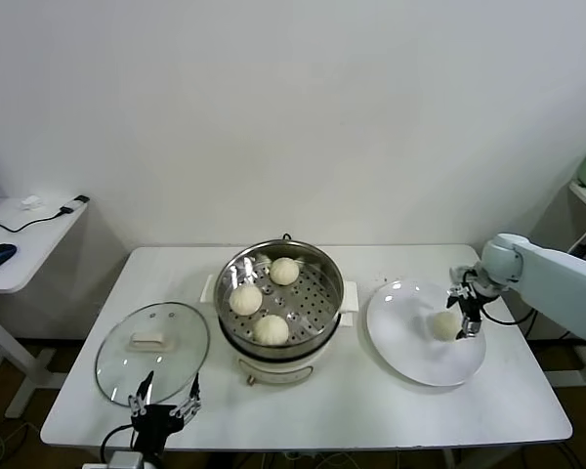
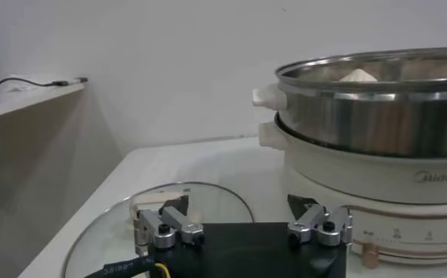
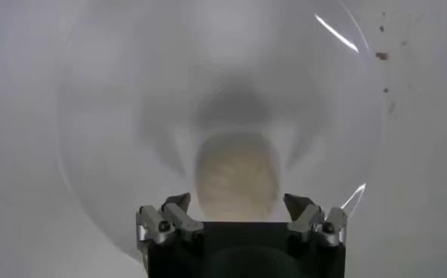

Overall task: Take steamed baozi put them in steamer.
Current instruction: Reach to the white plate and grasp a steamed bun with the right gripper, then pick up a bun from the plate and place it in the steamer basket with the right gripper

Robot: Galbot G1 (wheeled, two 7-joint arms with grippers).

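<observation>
While three buns [image 1: 271, 329] sit on the holed tray inside the steamer [image 1: 317, 303] at the counter's [image 1: 371, 410] centre, the fourth bun [image 1: 443, 325] lies on the white plate [image 1: 410, 357] at the steamer's three o'clock. The right gripper [image 1: 466, 311] stands wide at that bun's three o'clock side; contact is hard to make out. In the right wrist view the bun [image 3: 236, 177] is blurred and partly cut off. The left gripper [image 1: 163, 396] waits wide at the glass lid's [image 1: 152, 350] six o'clock edge.
</observation>
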